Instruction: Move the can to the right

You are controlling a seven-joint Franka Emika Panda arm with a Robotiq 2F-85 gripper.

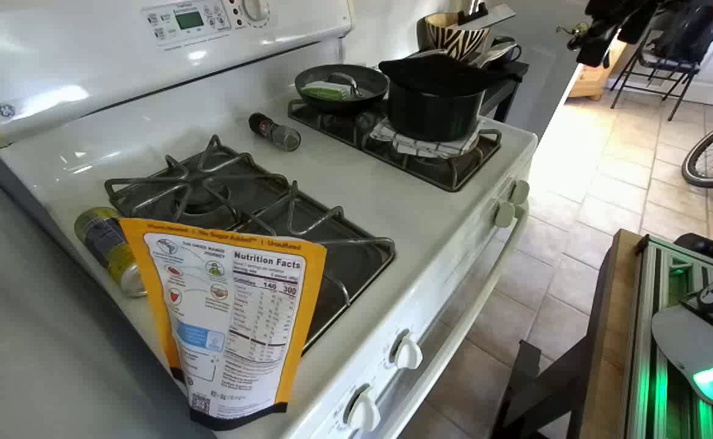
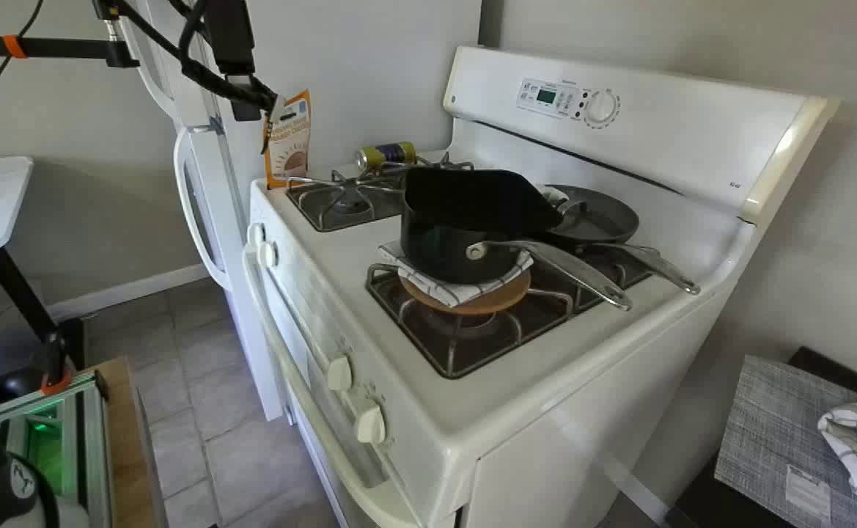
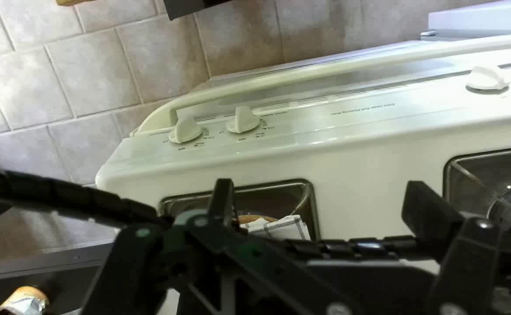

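The can [image 1: 103, 242], small with a yellow and dark label and metal ends, lies on its side on the stove top beside the left burner grate. In an exterior view the yellow packet hides part of it. It also shows on its side behind the packet's end of the stove in an exterior view [image 2: 386, 155]. It is out of view in the wrist view. My gripper [image 3: 319, 188] is open with wide-spread fingers and nothing between them. It is high above the stove front, apart from the can. Dark gripper or arm parts show at the top edge of both exterior views.
A large yellow packet [image 1: 234, 323] stands upright near the can and the stove's front corner. A black pot [image 1: 435, 110] sits on a cloth, beside a pan [image 1: 313, 105]. A small grinder [image 1: 275, 132] lies between the grates. Knobs [image 1: 406, 352] and a handle line the stove front.
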